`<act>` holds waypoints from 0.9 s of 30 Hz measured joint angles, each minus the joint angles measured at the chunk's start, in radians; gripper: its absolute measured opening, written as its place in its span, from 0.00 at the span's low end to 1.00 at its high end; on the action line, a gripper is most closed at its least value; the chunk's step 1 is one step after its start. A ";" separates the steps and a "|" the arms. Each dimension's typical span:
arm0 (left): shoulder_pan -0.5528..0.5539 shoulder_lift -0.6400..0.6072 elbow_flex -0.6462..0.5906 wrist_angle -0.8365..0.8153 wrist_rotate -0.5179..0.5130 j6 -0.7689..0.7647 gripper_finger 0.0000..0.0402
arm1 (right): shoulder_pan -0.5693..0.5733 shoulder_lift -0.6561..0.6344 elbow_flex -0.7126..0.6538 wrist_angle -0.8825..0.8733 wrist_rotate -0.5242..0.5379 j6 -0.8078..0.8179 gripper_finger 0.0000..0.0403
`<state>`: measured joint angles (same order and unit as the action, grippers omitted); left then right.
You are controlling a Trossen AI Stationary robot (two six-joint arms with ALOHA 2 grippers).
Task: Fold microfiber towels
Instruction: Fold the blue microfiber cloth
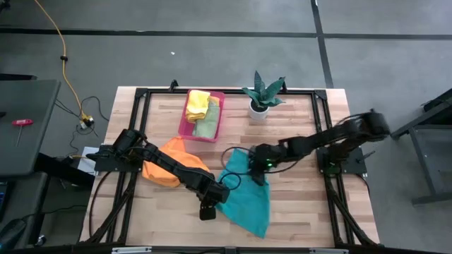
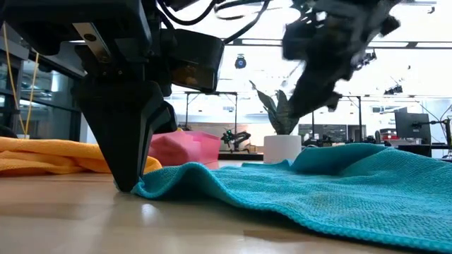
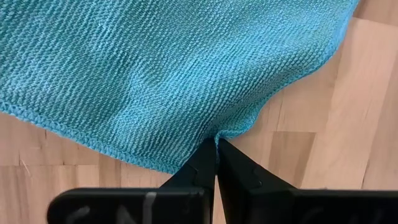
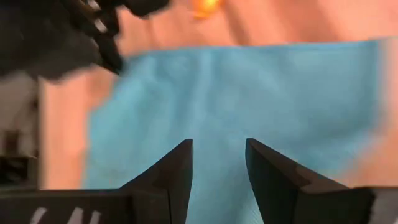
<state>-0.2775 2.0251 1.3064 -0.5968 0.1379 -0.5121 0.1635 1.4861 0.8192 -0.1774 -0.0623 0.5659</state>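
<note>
We note two dark, jointed arms with black cables looping along them. The left gripper [image 3: 216, 149] has black wedge fingers; the right gripper [image 4: 219, 165] likewise, with white lettering beneath.

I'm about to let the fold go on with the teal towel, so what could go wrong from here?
1. The left gripper pinches only the very hem of the teal towel; the edge may slip out when lifted.
2. The right gripper hangs open above the towel, so one side may drag and fold crooked.
3. The orange towel lies under the left arm and could get swept along.
</note>
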 joint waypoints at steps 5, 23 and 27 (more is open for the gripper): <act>0.000 0.000 0.000 0.001 0.000 0.010 0.00 | 0.079 -0.219 -0.073 -0.265 0.103 -0.042 0.34; 0.000 0.000 -0.001 0.020 0.008 0.018 0.00 | 0.234 -0.336 -0.504 0.132 0.263 -0.164 0.34; 0.002 0.000 -0.001 0.022 0.008 0.013 0.00 | 0.234 -0.254 -0.504 0.270 0.261 -0.225 0.34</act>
<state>-0.2752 2.0254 1.3052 -0.5747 0.1459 -0.4989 0.3977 1.2319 0.3149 0.0928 0.1983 0.3407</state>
